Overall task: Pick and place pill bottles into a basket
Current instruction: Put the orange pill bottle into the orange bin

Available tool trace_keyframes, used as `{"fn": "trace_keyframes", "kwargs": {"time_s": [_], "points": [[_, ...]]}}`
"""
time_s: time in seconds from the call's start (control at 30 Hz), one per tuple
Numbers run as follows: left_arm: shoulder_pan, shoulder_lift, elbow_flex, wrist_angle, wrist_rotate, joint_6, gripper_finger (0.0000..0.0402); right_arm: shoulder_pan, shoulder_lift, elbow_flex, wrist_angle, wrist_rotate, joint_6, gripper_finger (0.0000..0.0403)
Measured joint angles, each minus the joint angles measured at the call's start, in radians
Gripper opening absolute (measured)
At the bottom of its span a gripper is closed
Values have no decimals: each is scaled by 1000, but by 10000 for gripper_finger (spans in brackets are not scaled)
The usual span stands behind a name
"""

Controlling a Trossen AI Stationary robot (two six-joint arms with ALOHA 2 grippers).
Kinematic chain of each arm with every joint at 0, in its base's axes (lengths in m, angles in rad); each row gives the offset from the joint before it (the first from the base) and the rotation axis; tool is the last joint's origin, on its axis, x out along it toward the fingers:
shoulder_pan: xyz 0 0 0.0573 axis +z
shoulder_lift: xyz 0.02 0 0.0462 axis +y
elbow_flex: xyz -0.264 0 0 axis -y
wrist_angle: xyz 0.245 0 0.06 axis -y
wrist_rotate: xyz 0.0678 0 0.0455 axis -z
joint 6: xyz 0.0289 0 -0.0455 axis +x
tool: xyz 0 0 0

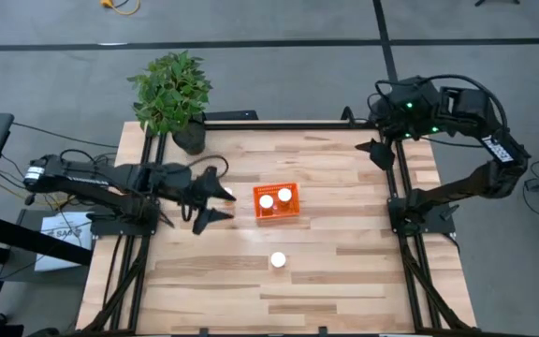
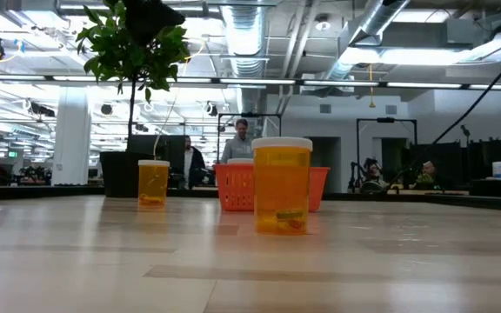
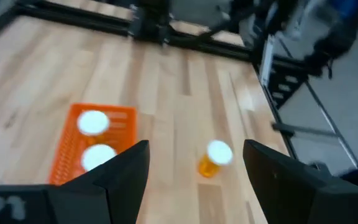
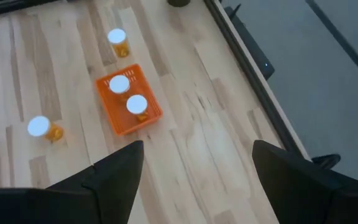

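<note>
Basket [image 1: 276, 203] mid-table, holding two pill bottles [image 1: 275, 197].

From above, the left arm [image 1: 157, 183] hides one pill bottle [image 4: 117, 41] (beside the basket [image 1: 276, 202]).

Left gripper [image 1: 215, 197]: arm extended low over the table, fingers spread wide, nothing between them. Right gripper [image 1: 379, 150]: arm folded back at the table's far right corner, fingers apart, idle.

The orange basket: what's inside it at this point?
Two pill bottles stand in the basket, white caps up. The caps and mesh walls cover most of their bodies and the basket floor, so anything lying underneath cannot be seen.
</note>
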Motion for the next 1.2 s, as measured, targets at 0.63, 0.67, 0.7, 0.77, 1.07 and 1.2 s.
{"fn": "trace_keyframes", "kwargs": {"time_s": [0.63, 0.67, 0.7, 0.77, 1.07, 1.2], "points": [[-250, 349, 110, 57, -251, -32, 249, -46, -69, -1, -26, 0, -142, 296], [-249, 377, 139, 37, -255, -33, 249, -53, -70, -1, -32, -1, -153, 296], [-249, 408, 174, 21, -255, -33, 249, -58, -71, -1, -39, 0, -164, 296], [-249, 463, 240, -33, -255, -34, 249, -64, -77, -1, -49, -1, -179, 296], [-251, 703, 529, -222, -201, -34, 249, -68, -78, -1, -99, -3, -216, 296], [-258, 785, 624, -251, -193, -30, 249, -68, -86, -1, -99, -3, -217, 296]]}}
